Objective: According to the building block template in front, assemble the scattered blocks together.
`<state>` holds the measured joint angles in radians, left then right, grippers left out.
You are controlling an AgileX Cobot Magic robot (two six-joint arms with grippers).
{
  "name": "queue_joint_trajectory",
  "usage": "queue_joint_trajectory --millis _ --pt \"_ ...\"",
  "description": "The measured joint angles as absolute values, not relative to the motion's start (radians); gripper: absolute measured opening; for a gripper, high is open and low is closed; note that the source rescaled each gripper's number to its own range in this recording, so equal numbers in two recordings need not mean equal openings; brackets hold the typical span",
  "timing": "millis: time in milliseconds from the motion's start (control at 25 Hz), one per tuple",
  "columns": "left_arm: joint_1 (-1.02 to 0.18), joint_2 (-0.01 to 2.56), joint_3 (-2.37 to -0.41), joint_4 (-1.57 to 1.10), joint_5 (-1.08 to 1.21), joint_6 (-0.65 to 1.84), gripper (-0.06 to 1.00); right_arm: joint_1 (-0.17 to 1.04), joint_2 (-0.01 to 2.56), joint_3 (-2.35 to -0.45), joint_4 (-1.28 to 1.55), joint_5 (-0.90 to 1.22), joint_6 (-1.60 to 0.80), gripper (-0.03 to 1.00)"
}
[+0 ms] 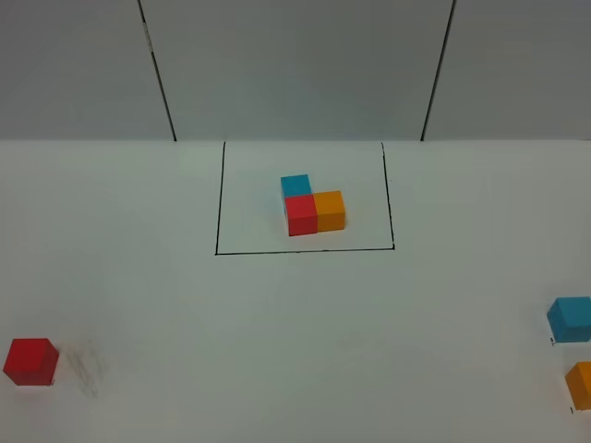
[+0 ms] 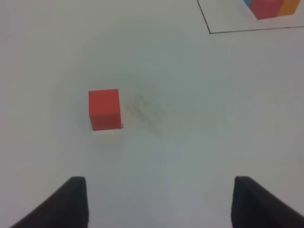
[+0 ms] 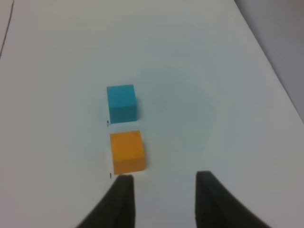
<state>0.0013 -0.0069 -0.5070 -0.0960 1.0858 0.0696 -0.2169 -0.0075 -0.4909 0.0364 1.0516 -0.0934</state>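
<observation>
The building block template (image 1: 312, 207) is an L of light blue, red and orange cubes inside a black drawn rectangle at the table's middle back; its corner shows in the left wrist view (image 2: 270, 8). A loose red cube (image 1: 30, 361) sits at the front left, also in the left wrist view (image 2: 104, 109), ahead of my open, empty left gripper (image 2: 159, 202). A loose light blue cube (image 1: 570, 319) (image 3: 122, 102) and a loose orange cube (image 1: 581, 384) (image 3: 127, 151) sit at the right edge. My right gripper (image 3: 164, 197) is open and empty, just behind the orange cube.
The white table (image 1: 295, 323) meets grey wall panels (image 1: 295, 65) at the back. The black frame line (image 1: 305, 249) runs in front of the template. Neither arm shows in the exterior high view.
</observation>
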Motion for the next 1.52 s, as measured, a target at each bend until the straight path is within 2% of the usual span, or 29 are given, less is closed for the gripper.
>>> queue_joint_trajectory --millis 600,760,1160,1520 --pt "0.001 -0.003 -0.507 -0.096 1.084 0.066 0.53 -0.217 -0.008 -0.491 0.036 1.052 -0.093 0.00" --pt "0.001 0.064 -0.560 -0.096 1.042 0.045 0.53 -0.217 -0.008 -0.491 0.036 1.052 -0.093 0.00" --pt "0.001 0.595 -0.845 0.039 1.083 -0.123 0.53 -0.217 -0.008 -0.491 0.036 1.052 -0.093 0.00" --pt "0.001 1.066 -0.876 0.128 1.033 -0.139 0.53 -0.217 -0.008 -0.491 0.036 1.052 -0.093 0.00"
